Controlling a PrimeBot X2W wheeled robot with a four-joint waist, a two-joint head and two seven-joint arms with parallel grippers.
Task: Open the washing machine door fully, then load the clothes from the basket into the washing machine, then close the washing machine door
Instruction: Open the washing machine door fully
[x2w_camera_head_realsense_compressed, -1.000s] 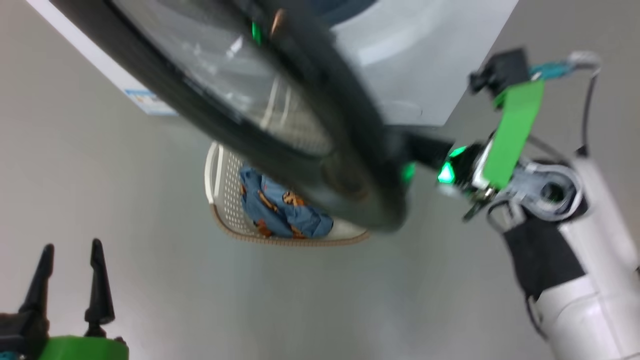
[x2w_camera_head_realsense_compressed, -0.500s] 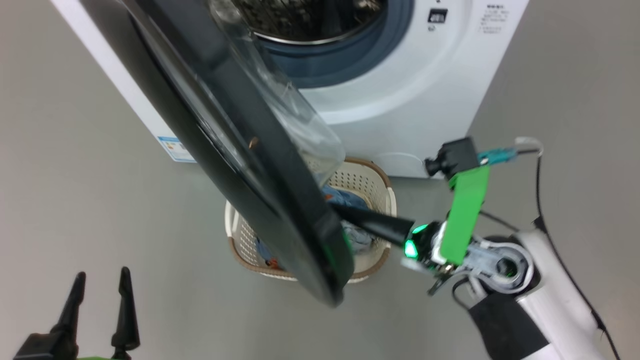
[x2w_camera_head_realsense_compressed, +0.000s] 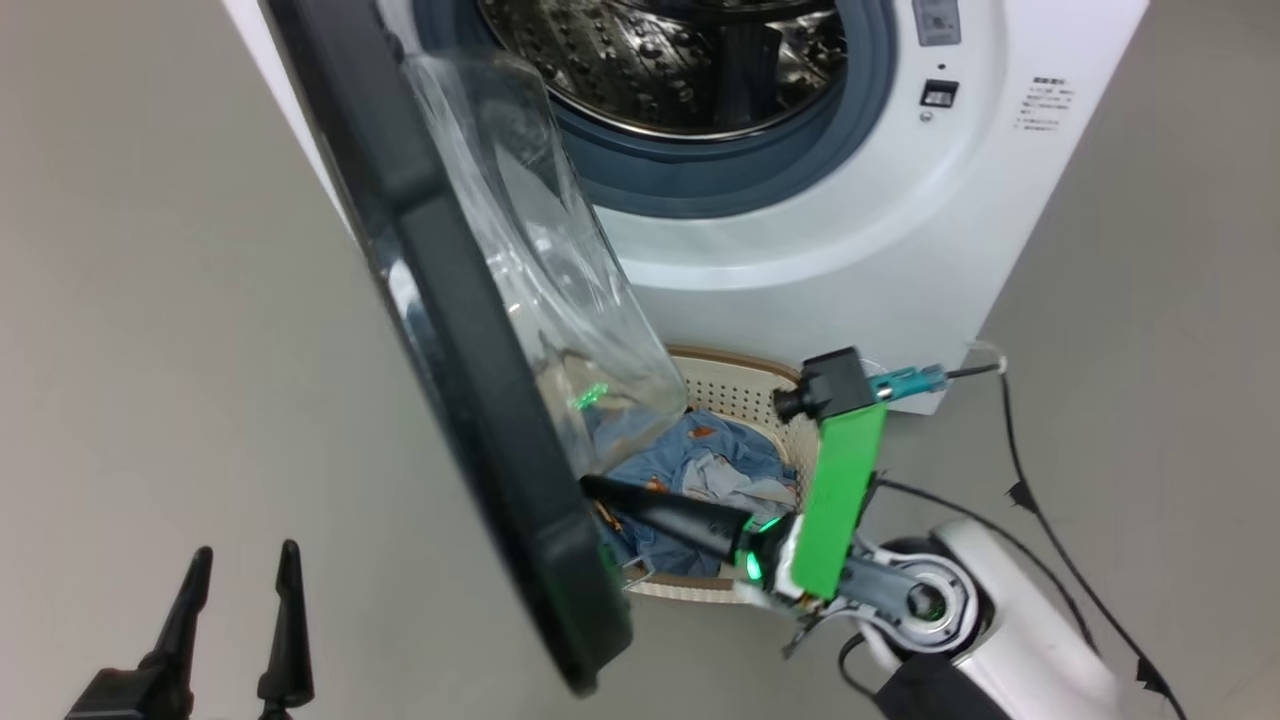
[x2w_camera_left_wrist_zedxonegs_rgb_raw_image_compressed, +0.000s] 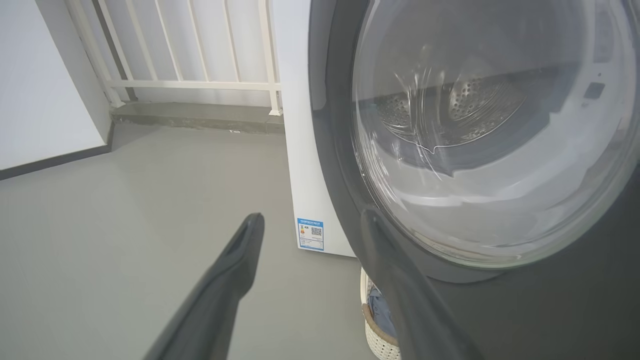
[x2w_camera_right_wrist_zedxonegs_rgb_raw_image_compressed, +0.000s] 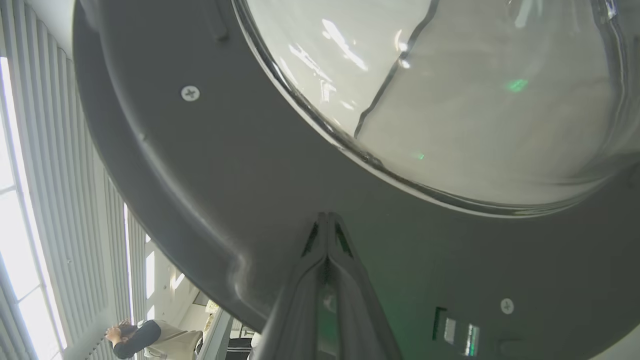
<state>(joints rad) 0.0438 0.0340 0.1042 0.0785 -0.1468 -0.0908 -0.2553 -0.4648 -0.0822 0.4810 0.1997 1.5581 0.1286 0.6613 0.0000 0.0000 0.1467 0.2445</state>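
The washing machine (x2w_camera_head_realsense_compressed: 830, 250) stands at the top, its steel drum (x2w_camera_head_realsense_compressed: 680, 60) exposed. The washing machine door (x2w_camera_head_realsense_compressed: 470, 340) is swung out and seen edge-on, glass porthole (x2w_camera_head_realsense_compressed: 540, 270) bulging toward the machine. My right gripper (x2w_camera_head_realsense_compressed: 592, 486) is shut, with nothing held, its tips against the door's dark inner rim (x2w_camera_right_wrist_zedxonegs_rgb_raw_image_compressed: 250, 175); the right wrist view shows the right gripper (x2w_camera_right_wrist_zedxonegs_rgb_raw_image_compressed: 327, 217) touching there. The basket (x2w_camera_head_realsense_compressed: 745, 395) sits on the floor before the machine, holding the clothes (x2w_camera_head_realsense_compressed: 700, 465). My left gripper (x2w_camera_head_realsense_compressed: 246, 550) hangs open at the lower left, outside the door (x2w_camera_left_wrist_zedxonegs_rgb_raw_image_compressed: 490, 130).
A black cable (x2w_camera_head_realsense_compressed: 1040, 530) trails across the grey floor right of the machine. In the left wrist view a white railing (x2w_camera_left_wrist_zedxonegs_rgb_raw_image_compressed: 200, 50) and wall stand behind the machine, whose blue label (x2w_camera_left_wrist_zedxonegs_rgb_raw_image_compressed: 311, 234) shows. A person (x2w_camera_right_wrist_zedxonegs_rgb_raw_image_compressed: 140, 337) stands far off by the windows.
The head camera has shifted. The door has swung wider from the drum opening, my shut right gripper following against its inner side. The left gripper stays open.
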